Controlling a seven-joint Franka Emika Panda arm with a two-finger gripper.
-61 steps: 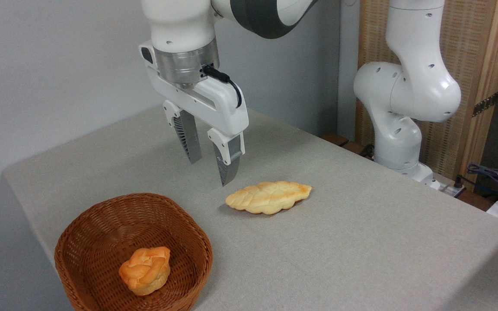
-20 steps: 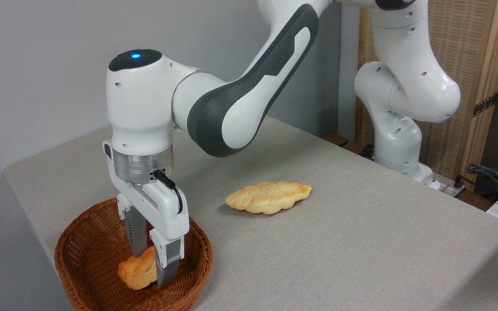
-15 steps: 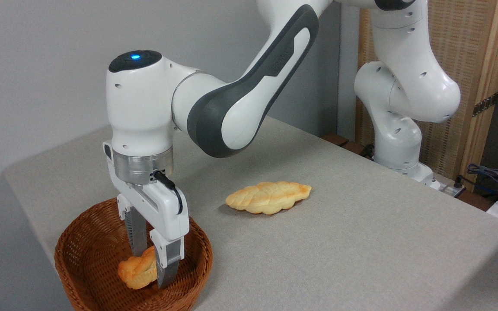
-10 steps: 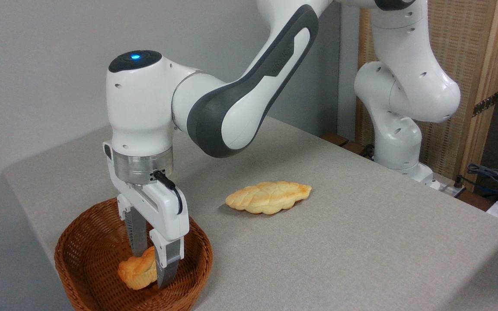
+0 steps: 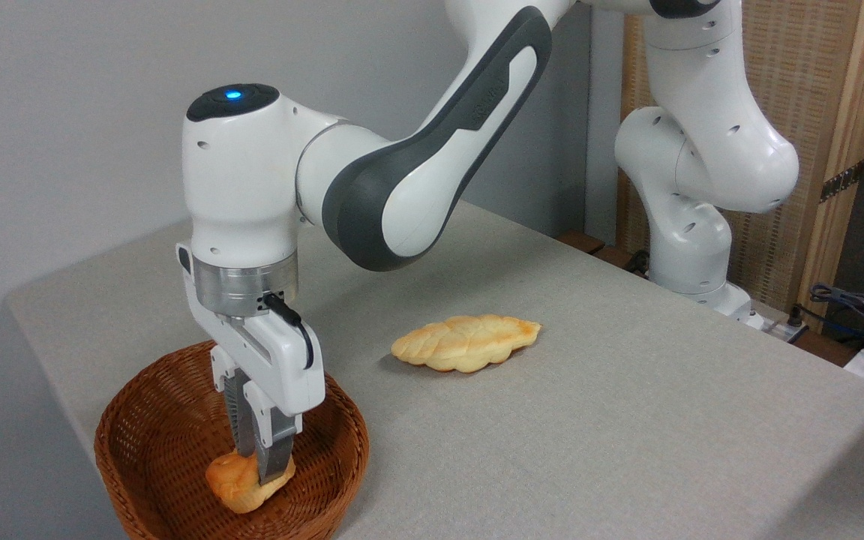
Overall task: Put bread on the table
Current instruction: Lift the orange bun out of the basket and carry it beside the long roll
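The bread (image 5: 233, 484), a small orange-golden knotted bun, lies inside the brown wicker basket (image 5: 147, 420) at the front left of the grey-beige table (image 5: 589, 420). My gripper (image 5: 259, 465) points straight down into the basket, and its two fingers are shut on the bun's upper right part, squeezing it narrow. The fingers hide part of the bun.
A long pale-yellow braided loaf (image 5: 466, 342) lies on the cloth to the right of the basket. The arm's white base (image 5: 691, 247) stands at the table's back right edge, with cables (image 5: 852, 307) beyond it. Table edges run close to the basket's left and front sides.
The gripper came down from above the table into the basket, straddled the bun with fingers apart, and in the last half second closed on it, pinching the bun.
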